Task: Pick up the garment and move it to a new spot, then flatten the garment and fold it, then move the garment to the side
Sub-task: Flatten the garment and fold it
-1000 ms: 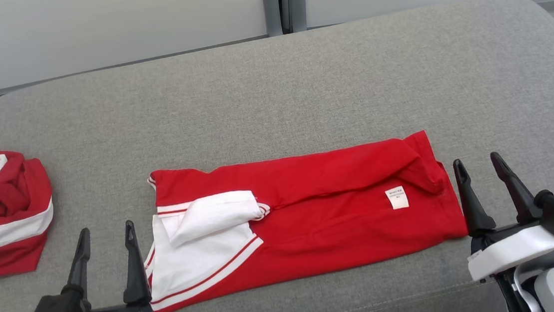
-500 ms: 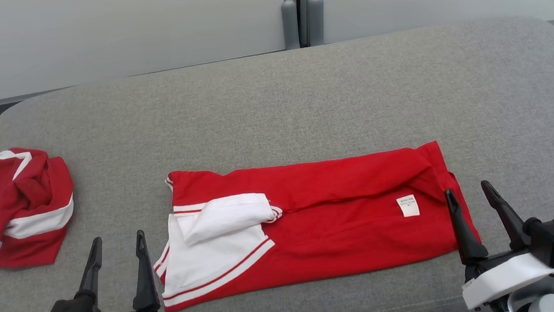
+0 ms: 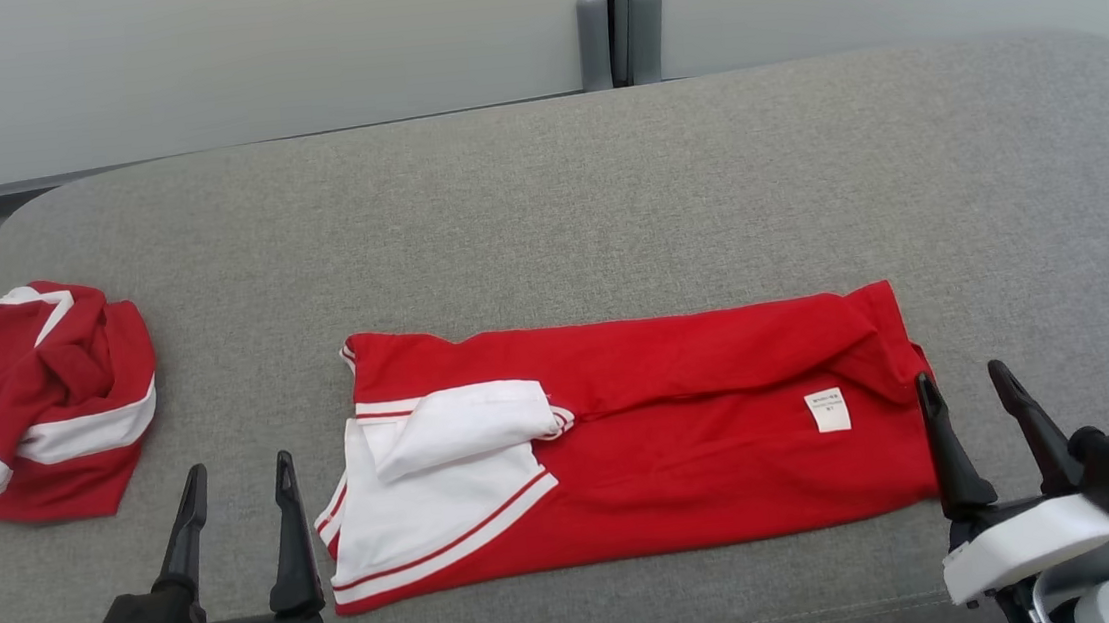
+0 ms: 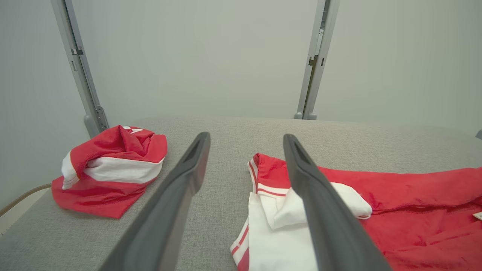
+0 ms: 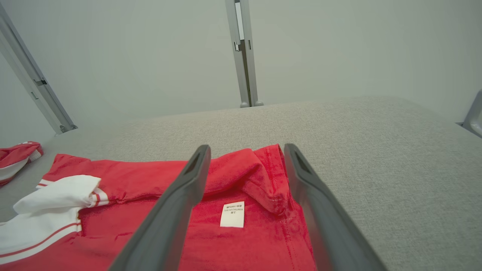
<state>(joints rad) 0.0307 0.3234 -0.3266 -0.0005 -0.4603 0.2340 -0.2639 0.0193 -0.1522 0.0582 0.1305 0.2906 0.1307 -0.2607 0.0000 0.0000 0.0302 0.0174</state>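
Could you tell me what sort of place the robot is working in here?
Probably a robot test booth, not a home: a grey padded surface, plain pale wall panels joined by metal posts, and a red shirt laid out.

The label (image 3: 827, 410) has print too small to read, the garment (image 5: 244, 248) runs off the bottom edge of both wrist views, and the red bundle (image 5: 15, 158) is cut by the right wrist view's left edge.

Bare grey fabric cushion (image 3: 605, 197) spans the upper half of the head view, open for passage. A folded red-and-white polo shirt (image 3: 686, 440) fills the lower centre; a crumpled red-and-white cloth bundle (image 3: 51, 406) blocks the left edge.
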